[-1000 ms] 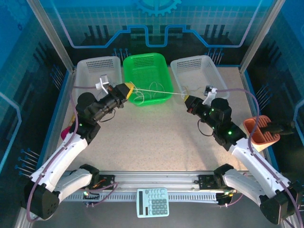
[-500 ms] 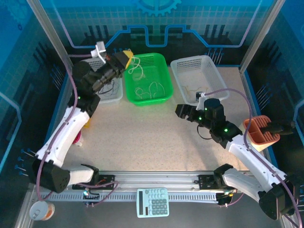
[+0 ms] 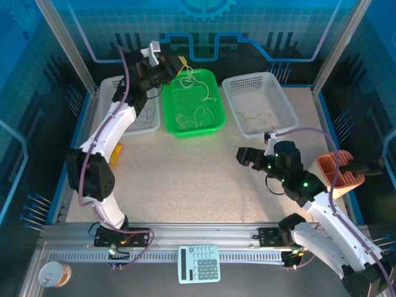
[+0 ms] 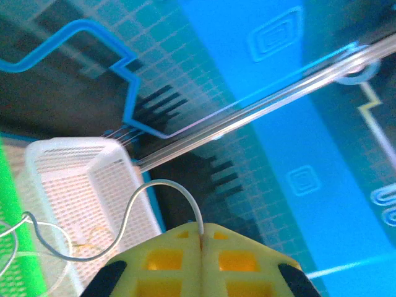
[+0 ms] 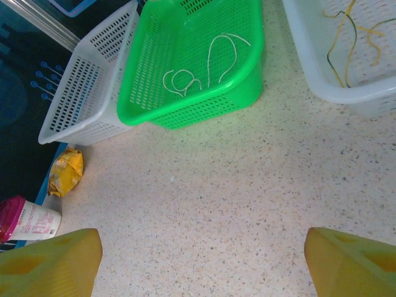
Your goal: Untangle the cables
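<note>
- The left gripper (image 4: 202,235) is raised toward 11 o'clock of the table (image 3: 204,179). Its yellow fingers are pressed flat together on 1 whitish cable (image 4: 164,181).
- The cable arcs out of the fingertips and hangs down over the green basket (image 3: 213,127) at 12 o'clock.
- More loose loops (image 5: 179,81) lie on that basket's floor. From the top view I cannot tell whether the hanging end is caught in them.
- The right gripper (image 5: 198,266) hovers well above bare table toward 3 o'clock, jaws wide apart and holding nothing.
- Yellowish cables (image 5: 370,27) lie apart in the right white basket (image 3: 230,93) at 1 o'clock. A dark strand lies in the left white basket (image 3: 117,83) at 11 o'clock.
- The step in hand looks like letting 1 strand drop into the green basket.
- To do it well, the strand should be let go over the green basket, so that it drops inside.
- The grip sits very near the cable's tip, so a jerk may pull it out.
- Once the strand hangs clear, it should go down in the green basket with the other whitish cable.
</note>
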Motion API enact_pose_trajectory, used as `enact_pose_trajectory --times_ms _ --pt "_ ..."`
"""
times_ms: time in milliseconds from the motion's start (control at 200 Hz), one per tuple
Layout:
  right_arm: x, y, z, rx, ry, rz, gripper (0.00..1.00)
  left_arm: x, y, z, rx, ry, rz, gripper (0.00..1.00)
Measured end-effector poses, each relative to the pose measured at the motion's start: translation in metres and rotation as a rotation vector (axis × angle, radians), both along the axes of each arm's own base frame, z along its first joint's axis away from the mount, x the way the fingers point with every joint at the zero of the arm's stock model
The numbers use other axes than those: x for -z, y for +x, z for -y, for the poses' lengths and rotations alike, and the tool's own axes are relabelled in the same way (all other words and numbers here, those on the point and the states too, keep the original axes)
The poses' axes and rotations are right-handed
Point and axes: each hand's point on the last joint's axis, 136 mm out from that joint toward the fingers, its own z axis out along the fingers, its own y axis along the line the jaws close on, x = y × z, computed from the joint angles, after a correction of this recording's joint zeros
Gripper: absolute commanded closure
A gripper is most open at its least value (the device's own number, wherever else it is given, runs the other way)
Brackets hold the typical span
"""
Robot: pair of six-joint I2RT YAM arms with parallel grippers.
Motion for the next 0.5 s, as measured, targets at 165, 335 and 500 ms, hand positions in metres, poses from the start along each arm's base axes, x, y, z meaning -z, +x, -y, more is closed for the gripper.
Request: enact_pose_trajectory --times_ms 165,335,500 --pt "-0.004 -0.007 0.006 0.007 -0.015 0.015 0.13 0.056 0.029 0.001 -0.013 0.12 -0.101 0.79" --pt "-0.004 -0.01 0.01 0.008 -0.039 0.009 0.12 0.096 0.043 -0.001 -0.016 0.239 -0.196 0.03" --pt "-0.016 -0.01 0.014 0.018 -0.056 0.037 0.01 0.094 0.037 -0.008 -0.024 0.338 -0.202 0.01"
